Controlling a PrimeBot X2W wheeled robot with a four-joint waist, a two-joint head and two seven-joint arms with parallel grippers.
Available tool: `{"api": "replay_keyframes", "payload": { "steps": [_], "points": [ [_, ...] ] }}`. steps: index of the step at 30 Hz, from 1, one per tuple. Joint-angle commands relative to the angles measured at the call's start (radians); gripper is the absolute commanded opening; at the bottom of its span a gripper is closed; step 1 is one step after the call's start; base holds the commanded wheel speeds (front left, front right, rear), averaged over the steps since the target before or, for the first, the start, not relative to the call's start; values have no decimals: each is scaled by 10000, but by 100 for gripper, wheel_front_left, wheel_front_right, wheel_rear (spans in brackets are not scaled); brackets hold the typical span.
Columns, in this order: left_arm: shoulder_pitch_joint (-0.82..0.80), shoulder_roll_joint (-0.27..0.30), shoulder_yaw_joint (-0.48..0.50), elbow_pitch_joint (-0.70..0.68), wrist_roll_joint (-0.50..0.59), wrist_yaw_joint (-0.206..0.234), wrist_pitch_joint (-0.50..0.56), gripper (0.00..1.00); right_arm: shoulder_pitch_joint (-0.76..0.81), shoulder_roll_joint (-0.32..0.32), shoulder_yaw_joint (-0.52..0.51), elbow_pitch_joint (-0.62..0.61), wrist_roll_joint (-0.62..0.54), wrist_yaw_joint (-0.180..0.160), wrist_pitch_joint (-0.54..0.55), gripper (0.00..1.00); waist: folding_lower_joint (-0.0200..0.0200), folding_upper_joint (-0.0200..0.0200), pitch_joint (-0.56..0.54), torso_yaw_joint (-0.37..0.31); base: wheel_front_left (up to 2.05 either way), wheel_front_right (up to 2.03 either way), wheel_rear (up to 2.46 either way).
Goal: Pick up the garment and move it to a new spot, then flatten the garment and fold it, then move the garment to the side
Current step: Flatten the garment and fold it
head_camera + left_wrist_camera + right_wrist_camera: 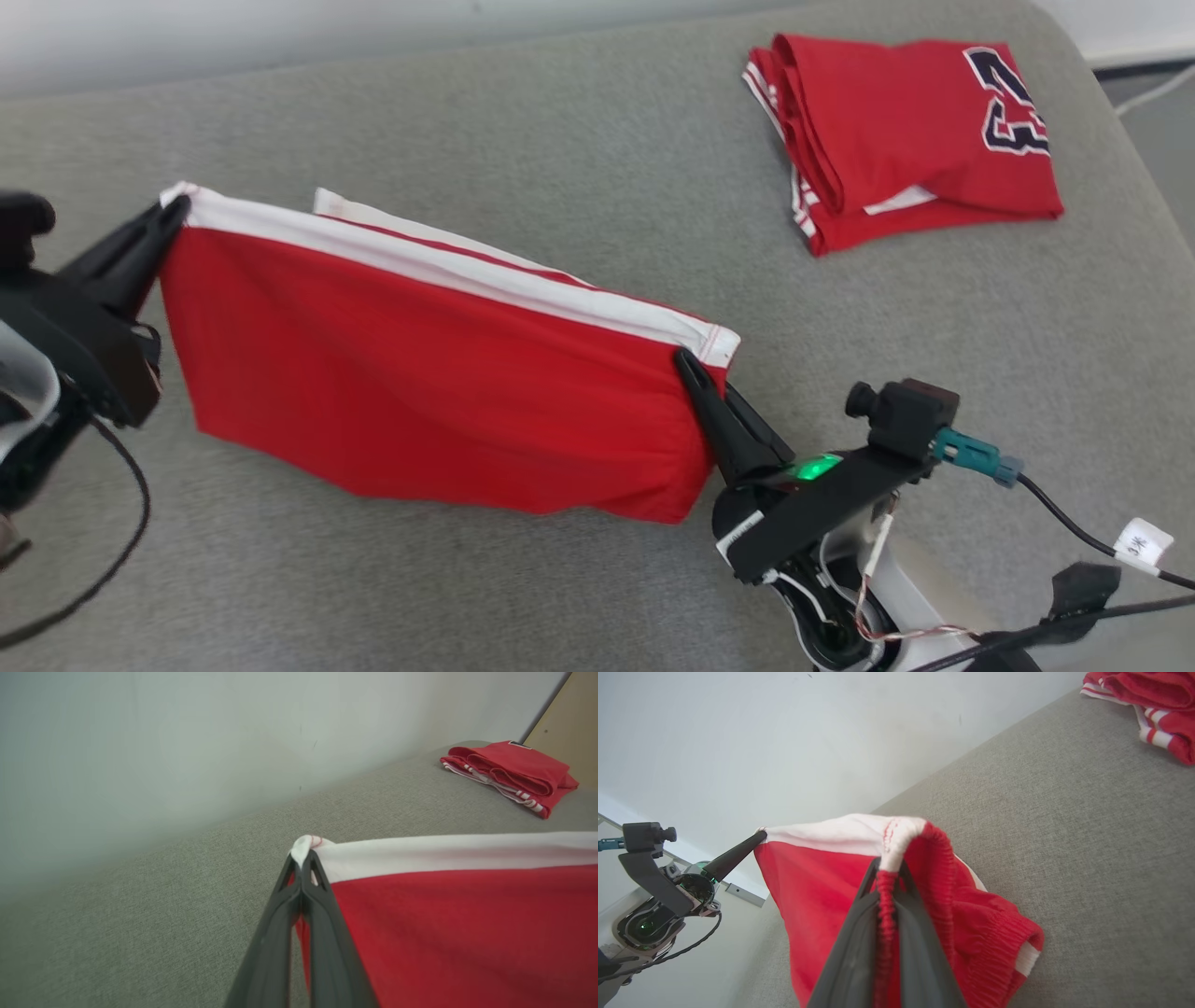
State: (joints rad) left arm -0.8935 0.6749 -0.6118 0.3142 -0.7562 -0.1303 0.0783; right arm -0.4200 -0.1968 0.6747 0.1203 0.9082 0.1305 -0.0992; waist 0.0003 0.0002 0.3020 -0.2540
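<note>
- the garment (420, 392), red with a white band (467, 271) along its top edge, hangs stretched between the two grippers over a grey cushioned surface (523, 121).
- the left gripper (175, 210) is closed on the garment's left top corner; in the left wrist view its two dark fingers meet at the tips, with a small bunch of white band poking out between them.
- the right gripper (689, 366) is closed on the opposite top corner, where the white band ends in a stitched hem; in the right wrist view a gathered red seam runs down between its pressed-together fingers.
- the top edge runs taut from one grip to the other, sloping down from upper left to lower right in the head view.
- the red cloth below the band hangs as a broad sheet with a wavy lower edge (whether that edge touches the surface cannot be told from the head view).
- in the right wrist view, a ribbed, elastic-looking part of the garment bunches to the right of the fingers, low against the grey surface.
- a second red piece, a folded jersey (915, 121) with dark numerals and white-striped trim, lies flat on the same surface, well apart from the held garment, at the far right.
- a green light (817, 465) glows on the right wrist, beside its small black camera (901, 411).
- a pale wall (140, 742) rises behind the surface.
</note>
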Motion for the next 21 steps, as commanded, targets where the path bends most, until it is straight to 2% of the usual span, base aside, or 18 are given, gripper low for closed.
{"api": "replay_keyframes", "payload": {
  "steps": [1,6,14,15,16,17,21],
  "points": [
    [-429,172,-298,270,-118,6,-20,0,-237,133,21,206,-29,6,-109,0,-3,-2,817,-818,0,0,0],
    [-1452,269,-1366,946,-417,6,-49,0,-726,513,188,740,48,6,-356,0,-3,-2,1095,-1113,0,0,0],
    [-2260,54,-2708,2068,-701,5,-521,0,-1089,807,442,1400,47,6,-641,0,-3,-2,1182,-1202,0,0,0],
    [-2314,32,-2796,2212,-813,5,-671,0,-1125,823,471,1440,47,6,-669,21,-3,-2,1167,-1197,0,0,0],
    [-2363,8,-2910,2312,-846,5,-827,38,-1148,822,477,1472,56,6,-692,44,-3,-2,1141,-1180,0,0,0],
    [-2377,-8,-3036,2430,-876,5,-979,100,-1162,807,484,1493,33,6,-716,100,-3,-2,1109,-1156,0,0,0],
    [-2366,-157,-3448,2845,-1102,5,-1686,100,-975,629,404,1512,-103,6,-760,100,-3,-2,866,-967,0,0,0]
  ]
}}
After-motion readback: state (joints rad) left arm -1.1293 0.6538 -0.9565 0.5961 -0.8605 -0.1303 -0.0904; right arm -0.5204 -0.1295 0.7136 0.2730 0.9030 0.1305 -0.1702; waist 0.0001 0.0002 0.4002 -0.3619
